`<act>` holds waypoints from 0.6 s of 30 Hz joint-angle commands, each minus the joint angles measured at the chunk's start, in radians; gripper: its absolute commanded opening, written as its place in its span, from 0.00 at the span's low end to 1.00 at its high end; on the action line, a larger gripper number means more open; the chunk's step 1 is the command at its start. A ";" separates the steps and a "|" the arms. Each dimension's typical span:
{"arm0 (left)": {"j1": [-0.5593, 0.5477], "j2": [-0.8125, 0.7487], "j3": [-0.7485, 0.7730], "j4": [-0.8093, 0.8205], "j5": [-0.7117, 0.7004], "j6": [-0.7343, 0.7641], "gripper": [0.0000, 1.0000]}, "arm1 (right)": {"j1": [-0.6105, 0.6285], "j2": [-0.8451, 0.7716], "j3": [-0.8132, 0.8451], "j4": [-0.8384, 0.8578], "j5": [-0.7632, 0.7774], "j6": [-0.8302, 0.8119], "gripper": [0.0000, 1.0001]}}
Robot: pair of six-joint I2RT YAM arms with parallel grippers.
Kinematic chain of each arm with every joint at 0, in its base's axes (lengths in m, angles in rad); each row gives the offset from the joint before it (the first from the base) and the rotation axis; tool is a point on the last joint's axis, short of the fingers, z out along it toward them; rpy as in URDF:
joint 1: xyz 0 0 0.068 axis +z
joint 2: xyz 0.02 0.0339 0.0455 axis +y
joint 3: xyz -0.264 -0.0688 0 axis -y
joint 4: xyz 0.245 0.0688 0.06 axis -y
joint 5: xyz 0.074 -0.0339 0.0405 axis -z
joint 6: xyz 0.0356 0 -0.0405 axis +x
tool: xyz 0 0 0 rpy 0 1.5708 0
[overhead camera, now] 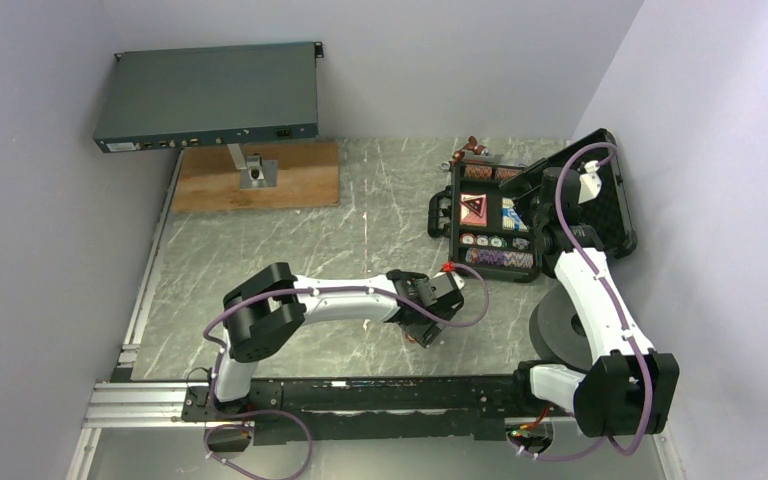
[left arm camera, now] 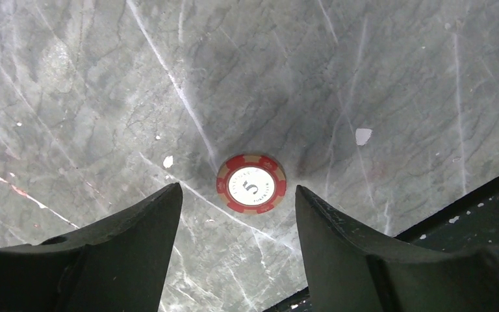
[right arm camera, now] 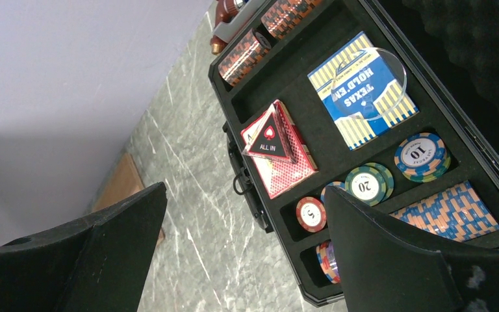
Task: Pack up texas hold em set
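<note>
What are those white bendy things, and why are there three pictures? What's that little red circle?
Those are two robot arms bolted to a grey table. One picture looks down from above. The other two come from small cameras on each arm's wrist, so you see the dark fingers at the bottom. The left gripper hangs open over a red poker chip marked 5, lying flat on the table; it holds nothing. The right gripper is open too, above the black poker case. Inside are more chips, a blue card deck, a red card deck and a triangle piece reading ALL IN.
</note>
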 commanded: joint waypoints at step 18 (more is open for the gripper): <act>0.001 0.047 -0.060 0.060 0.117 -0.026 0.51 | 0.004 0.001 0.022 0.020 0.013 -0.014 0.94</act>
